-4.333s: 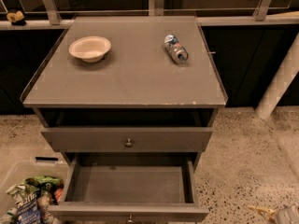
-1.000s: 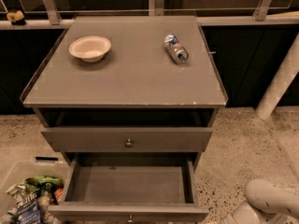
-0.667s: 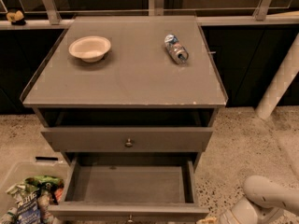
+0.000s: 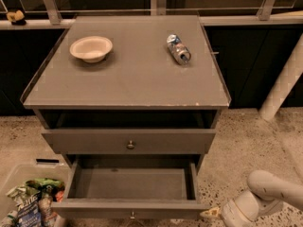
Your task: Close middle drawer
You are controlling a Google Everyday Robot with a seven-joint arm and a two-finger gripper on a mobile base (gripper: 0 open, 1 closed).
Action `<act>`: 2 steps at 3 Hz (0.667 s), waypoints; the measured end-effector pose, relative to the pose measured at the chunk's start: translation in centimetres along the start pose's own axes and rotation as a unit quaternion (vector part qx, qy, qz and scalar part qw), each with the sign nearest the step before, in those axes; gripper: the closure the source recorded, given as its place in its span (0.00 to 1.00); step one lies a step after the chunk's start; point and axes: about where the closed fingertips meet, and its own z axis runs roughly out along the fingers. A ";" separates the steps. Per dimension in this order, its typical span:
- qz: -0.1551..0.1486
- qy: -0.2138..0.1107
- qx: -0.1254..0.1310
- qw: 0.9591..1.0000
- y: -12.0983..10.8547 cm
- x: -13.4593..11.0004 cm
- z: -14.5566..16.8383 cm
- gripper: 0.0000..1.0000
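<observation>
The middle drawer [image 4: 130, 182] is pulled far out of the grey-brown cabinet. Its shallow box is empty, and its flat front [image 4: 94, 210] with a small round knob [image 4: 132, 215] lies at the bottom edge of the view. Above it sits the upper drawer [image 4: 85, 141] with its own knob [image 4: 130, 144]. The lowest drawer is hidden. My white arm [image 4: 265, 195] reaches in from the lower right. The gripper [image 4: 211, 213] is low, just right of the open drawer's front right corner; I cannot tell whether it touches it.
On the cabinet top [image 4: 128, 84] stand a cream bowl [image 4: 91, 48] and a crushed can [image 4: 178, 48]. A clear bin of snack bags [image 4: 26, 200] sits on the floor at lower left. A white post [image 4: 284, 79] slants at right over speckled floor.
My arm has come into view from the lower right and moved left toward the open drawer's front right corner. The drawer has moved in slightly.
</observation>
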 end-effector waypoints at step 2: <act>-0.001 -0.027 0.042 0.999 -5.8 -1.4 -2.6 0.00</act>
